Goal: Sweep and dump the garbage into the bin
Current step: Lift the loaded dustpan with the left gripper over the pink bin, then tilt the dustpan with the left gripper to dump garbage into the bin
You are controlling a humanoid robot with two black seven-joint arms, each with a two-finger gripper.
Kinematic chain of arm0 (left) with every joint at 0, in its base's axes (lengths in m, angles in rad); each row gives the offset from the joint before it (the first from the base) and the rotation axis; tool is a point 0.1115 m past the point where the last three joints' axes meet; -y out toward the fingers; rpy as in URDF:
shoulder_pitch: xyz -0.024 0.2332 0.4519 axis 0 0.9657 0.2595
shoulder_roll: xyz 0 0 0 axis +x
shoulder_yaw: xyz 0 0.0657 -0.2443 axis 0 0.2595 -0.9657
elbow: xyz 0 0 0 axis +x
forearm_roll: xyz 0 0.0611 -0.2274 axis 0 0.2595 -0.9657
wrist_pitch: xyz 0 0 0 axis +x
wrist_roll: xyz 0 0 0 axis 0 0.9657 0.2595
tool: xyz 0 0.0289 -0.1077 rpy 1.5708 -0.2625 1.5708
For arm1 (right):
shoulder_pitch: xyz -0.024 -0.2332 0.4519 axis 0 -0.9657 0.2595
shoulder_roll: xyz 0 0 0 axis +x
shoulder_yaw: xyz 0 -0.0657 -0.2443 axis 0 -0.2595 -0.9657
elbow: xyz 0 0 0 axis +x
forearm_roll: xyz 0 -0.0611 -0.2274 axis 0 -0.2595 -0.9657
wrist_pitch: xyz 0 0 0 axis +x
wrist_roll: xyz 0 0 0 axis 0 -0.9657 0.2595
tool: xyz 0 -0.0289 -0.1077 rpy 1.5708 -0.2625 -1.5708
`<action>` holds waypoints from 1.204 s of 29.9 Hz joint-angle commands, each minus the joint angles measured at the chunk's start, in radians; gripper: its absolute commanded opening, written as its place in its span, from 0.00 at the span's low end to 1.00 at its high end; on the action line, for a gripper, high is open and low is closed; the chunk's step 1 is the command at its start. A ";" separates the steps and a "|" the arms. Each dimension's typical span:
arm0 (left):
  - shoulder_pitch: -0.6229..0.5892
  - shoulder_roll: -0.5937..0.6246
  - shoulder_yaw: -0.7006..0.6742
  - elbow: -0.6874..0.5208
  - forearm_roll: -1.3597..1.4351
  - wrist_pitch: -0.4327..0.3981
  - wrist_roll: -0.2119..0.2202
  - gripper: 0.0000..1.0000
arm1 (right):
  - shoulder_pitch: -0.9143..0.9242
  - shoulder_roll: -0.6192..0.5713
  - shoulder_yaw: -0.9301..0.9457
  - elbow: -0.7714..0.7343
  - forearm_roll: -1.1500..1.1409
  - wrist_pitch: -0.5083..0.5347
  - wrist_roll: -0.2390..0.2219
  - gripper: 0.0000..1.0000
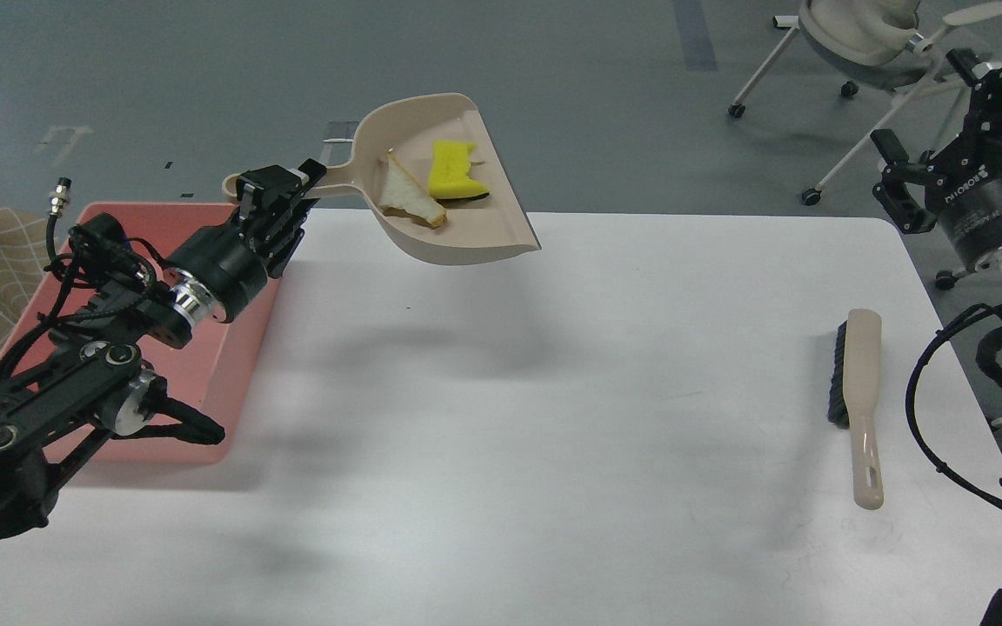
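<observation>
The left end effector [288, 187] is clamped on the handle of the beige dustpan [501, 217], holding it in the air above the white bench [553, 417]. The pan extends to the right of this end effector, its open lip pointing right and toward the camera, slightly downward. Inside the pan, to the right of the left end effector, lie the two scraps of garbage: the off-white triangular piece of bread with a brown crust [405, 198], nearer the handle, and just beyond it the yellow toy boot [451, 169] with its dark sole showing at the lower edge. The two scraps are close together near the pan's back wall.

The pink bin [231, 348] sits on the bench directly below and behind the left end effector, largely covered by the left arm, which reaches in from the lower left and angles up and to the right.

The right end effector [945, 139] is raised at the far right edge, beyond the bench corner, with its fingers spread and holding nothing. Below it and to its left, a brush [859, 391] lies flat on the bench, bristles facing left.
</observation>
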 commanded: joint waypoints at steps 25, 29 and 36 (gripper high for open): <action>0.716 0.235 -0.719 -0.130 -0.014 -0.303 -0.002 0.14 | 0.002 -0.009 0.003 -0.134 0.039 0.000 0.024 1.00; 0.798 0.241 -0.827 -0.118 -0.011 -0.355 0.001 0.15 | -0.001 -0.009 0.003 -0.134 0.039 0.000 0.024 1.00; 0.830 0.316 -0.882 0.034 0.000 -0.459 -0.001 0.15 | -0.009 -0.011 0.003 -0.134 0.039 0.000 0.024 1.00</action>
